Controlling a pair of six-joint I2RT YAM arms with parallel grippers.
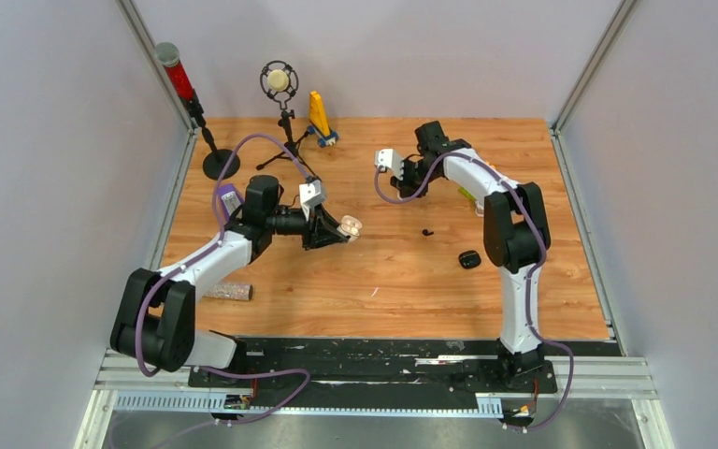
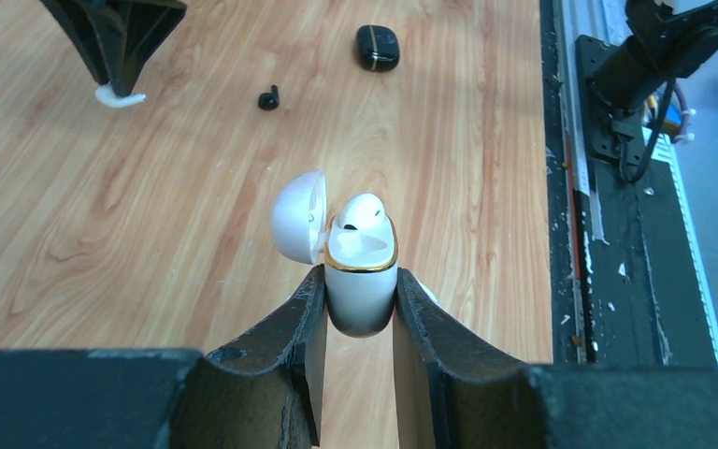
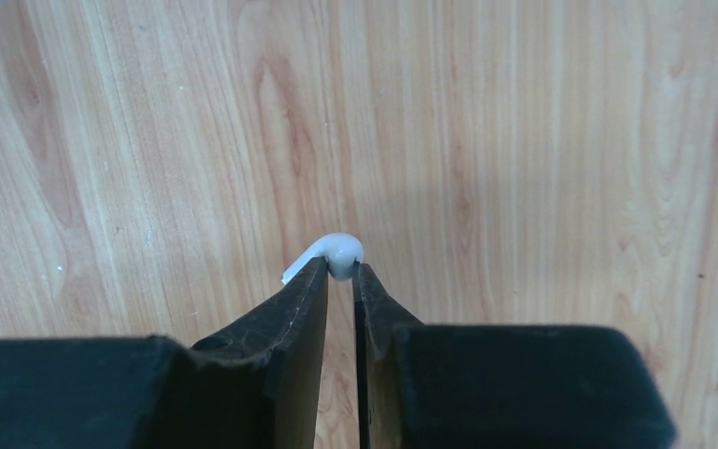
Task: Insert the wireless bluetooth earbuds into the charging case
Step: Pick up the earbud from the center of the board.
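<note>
My left gripper (image 2: 360, 276) is shut on a white charging case (image 2: 361, 290) with a gold rim, held above the table. Its lid (image 2: 298, 216) is open and one white earbud (image 2: 362, 211) sits in it. The case also shows in the top view (image 1: 350, 225). My right gripper (image 3: 338, 269) is shut on a second white earbud (image 3: 339, 253), stem pointing left, above the wood. In the left wrist view that gripper (image 2: 117, 86) hangs at the top left. A black earbud (image 2: 268, 97) and a closed black case (image 2: 377, 47) lie on the table. The other black earbud is out of view.
At the back stand a microphone on a tripod (image 1: 279, 82), a red microphone on a stand and a yellow block (image 1: 319, 114). A speckled roll (image 1: 227, 292) lies by the left arm. A thin white sliver (image 1: 374, 292) lies near the front.
</note>
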